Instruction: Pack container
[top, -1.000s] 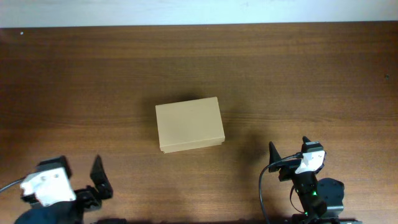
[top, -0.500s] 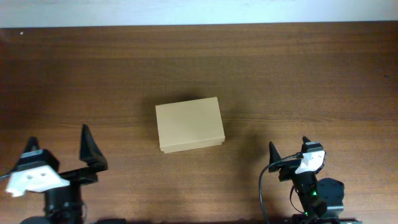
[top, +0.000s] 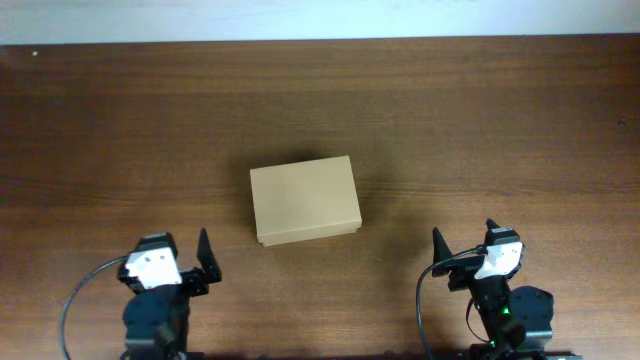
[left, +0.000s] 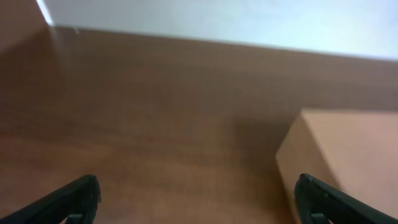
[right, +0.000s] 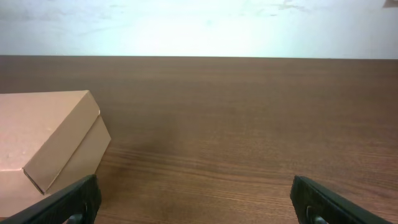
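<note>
Robotics lab: 2 robot arms at wooden table.

You're looking at a dark brown wood-grain table that fills the overhead view. Its far edge meets a plain white wall, which is brightly lit.

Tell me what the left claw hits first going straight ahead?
Probably nothing: only brown wooden table lies ahead of the left claw. The tan cardboard box sits off to its right, though that side might brush it.
</note>
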